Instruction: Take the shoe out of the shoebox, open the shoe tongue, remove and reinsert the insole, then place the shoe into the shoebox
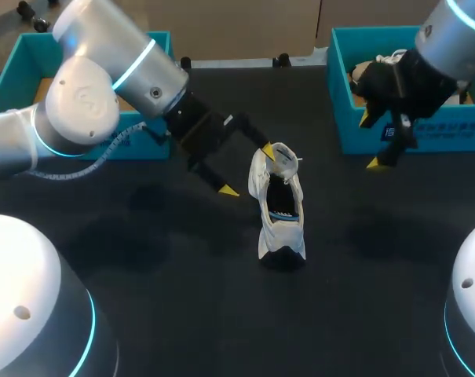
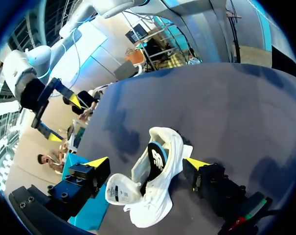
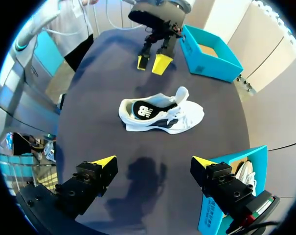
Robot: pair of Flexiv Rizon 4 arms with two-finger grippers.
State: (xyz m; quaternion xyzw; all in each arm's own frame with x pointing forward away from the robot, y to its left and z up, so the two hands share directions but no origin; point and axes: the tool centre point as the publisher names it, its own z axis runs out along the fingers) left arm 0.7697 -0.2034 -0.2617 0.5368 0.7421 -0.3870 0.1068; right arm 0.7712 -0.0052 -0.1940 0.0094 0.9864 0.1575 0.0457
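A white shoe (image 1: 278,208) lies in the middle of the black table, its dark insole (image 3: 147,110) showing through the opening and its tongue (image 2: 119,193) folded outward. My left gripper (image 1: 249,172) is open and is held above and short of the tongue end of the shoe (image 2: 152,181); neither yellow tip is against it. My right gripper (image 1: 370,141) hangs open and holds nothing, just in front of the right teal shoebox (image 1: 402,133). In the right wrist view the shoe (image 3: 160,115) lies well ahead of that gripper (image 3: 153,161).
The right teal box holds another white shoe (image 1: 390,59). A second teal box (image 1: 17,63) stands at the back left behind my left arm. Two white arm bases fill the near corners.
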